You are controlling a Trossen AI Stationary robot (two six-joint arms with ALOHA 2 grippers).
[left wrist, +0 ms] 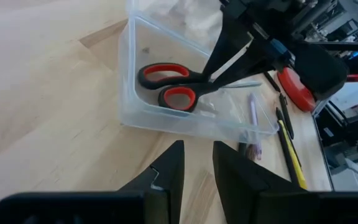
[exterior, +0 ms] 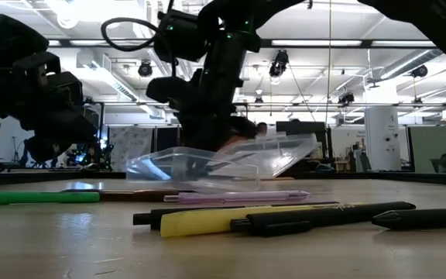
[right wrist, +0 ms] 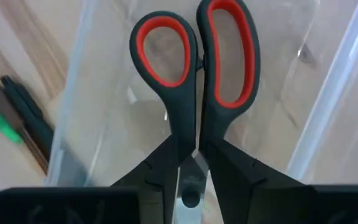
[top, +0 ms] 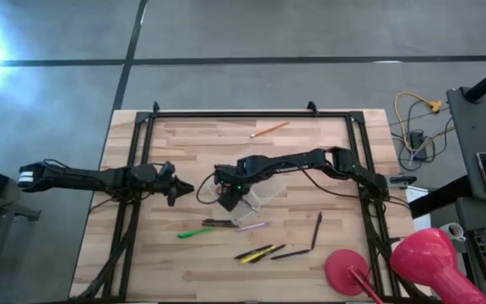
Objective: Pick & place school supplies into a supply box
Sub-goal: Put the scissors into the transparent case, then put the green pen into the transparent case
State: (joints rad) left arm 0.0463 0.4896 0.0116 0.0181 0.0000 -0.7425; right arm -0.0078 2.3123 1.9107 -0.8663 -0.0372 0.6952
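Note:
The clear supply box (top: pixel 260 199) stands mid-table and looks tilted in the low view (exterior: pixel 223 164), one end raised. My right gripper (top: pixel 226 194) reaches into it from above, shut on the red-handled scissors (left wrist: pixel 169 87). My left gripper (left wrist: pixel 197 158) hovers a little to the box's left, narrowly open and touching nothing. Lying on the table nearer than the box are a green pen (top: pixel 194 232), a dark brown pencil (top: pixel 218 223), a lilac pen (top: pixel 253 226), a yellow pen (top: pixel 260 252) and dark pens (top: pixel 316 230). An orange pencil (top: pixel 268 129) lies by the far edge. My right gripper (right wrist: pixel 196 149) pinches the scissors between its two fingers at the neck by the pivot (right wrist: pixel 194 163), where the handles meet. It comes slanting down from above. The red-lined handle loops (right wrist: pixel 163 56) point away from the fingers, down inside the box.
Two big pink-red round objects (top: pixel 348 270) (top: pixel 429 257) sit at the near right corner. A black frame's rails (top: pixel 133 152) run along the table's left, right and far sides. Cables (top: pixel 412 118) and equipment lie beyond the right edge. Bare wood shows on the far half.

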